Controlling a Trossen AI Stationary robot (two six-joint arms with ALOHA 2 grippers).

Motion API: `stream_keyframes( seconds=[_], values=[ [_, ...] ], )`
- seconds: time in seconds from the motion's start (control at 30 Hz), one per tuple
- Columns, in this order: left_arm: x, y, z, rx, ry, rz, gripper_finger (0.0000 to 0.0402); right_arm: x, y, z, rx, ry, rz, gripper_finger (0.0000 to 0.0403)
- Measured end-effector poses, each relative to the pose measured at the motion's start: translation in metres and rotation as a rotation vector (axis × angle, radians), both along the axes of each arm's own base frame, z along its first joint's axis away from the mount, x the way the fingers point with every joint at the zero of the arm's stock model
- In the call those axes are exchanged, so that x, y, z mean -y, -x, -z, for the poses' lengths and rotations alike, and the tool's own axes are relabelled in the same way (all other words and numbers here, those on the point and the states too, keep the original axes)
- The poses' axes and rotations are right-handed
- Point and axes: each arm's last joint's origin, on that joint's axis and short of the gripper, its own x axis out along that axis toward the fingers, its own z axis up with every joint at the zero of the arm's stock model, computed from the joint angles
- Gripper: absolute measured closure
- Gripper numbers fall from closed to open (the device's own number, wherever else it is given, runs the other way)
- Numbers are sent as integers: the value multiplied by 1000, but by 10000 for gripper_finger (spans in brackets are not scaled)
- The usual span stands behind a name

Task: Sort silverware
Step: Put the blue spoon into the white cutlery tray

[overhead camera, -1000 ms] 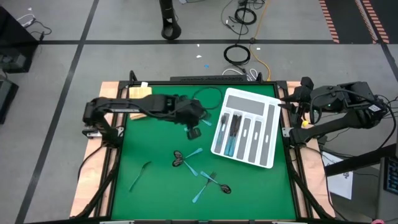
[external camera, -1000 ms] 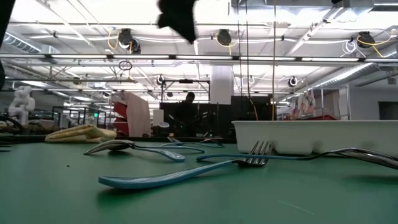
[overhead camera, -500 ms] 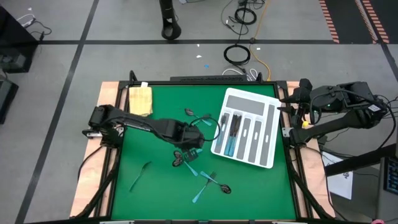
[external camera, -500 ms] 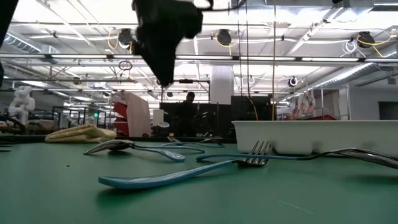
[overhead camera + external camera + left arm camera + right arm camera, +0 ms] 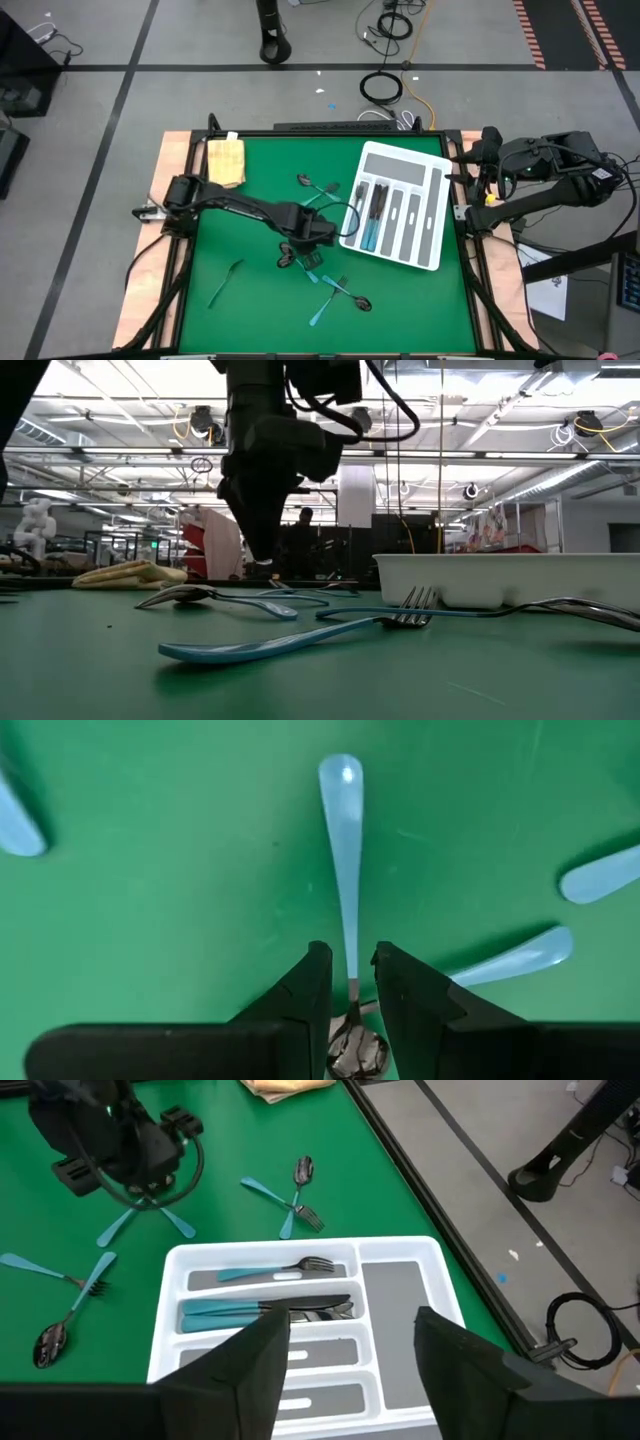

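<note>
The left gripper (image 5: 312,238) is low over the middle of the green mat (image 5: 250,310), its two fingers (image 5: 305,995) a narrow gap apart and set either side of the thin neck of a spoon (image 5: 343,840), not pressed onto it; the spoon's head is half hidden between the fingertips. That spoon belongs to a crossed cluster of silverware (image 5: 300,258) just under the gripper, with more pieces (image 5: 340,293) lower on the mat, a lone fork (image 5: 224,281) toward the left, and a small pair (image 5: 318,186) nearer the tray. The white tray (image 5: 433,215) sits at the mat's right, tilted, with a few blue-handled pieces (image 5: 372,215) in its left compartments. The right gripper (image 5: 350,1345) hangs above the tray's far edge at the table's right side, fingers wide apart and holding nothing. A folded tan cloth (image 5: 225,160) lies in the mat's far left corner. Around the table is grey floor with dark tape lines and coiled cables (image 5: 381,87). The low view looks past a fork (image 5: 300,635) into a workshop with ceiling lights; the left arm blocks its upper middle, and the things behind it are too dim to tell.
</note>
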Motion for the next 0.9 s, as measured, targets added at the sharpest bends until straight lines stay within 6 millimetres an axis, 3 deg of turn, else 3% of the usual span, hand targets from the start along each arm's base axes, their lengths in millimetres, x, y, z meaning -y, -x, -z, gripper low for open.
stream_keyframes(
  seconds=[0.47,0.7,0.9],
  values=[
    [14,2,1,-9,48,101,314,0,1,1,-21,6,-4,199],
    [44,14,-20,73,-21,326,314,0,2,2,-31,8,-8,199],
    [49,14,-9,100,56,373,314,0,3,4,-63,2,-33,199]
  ],
)
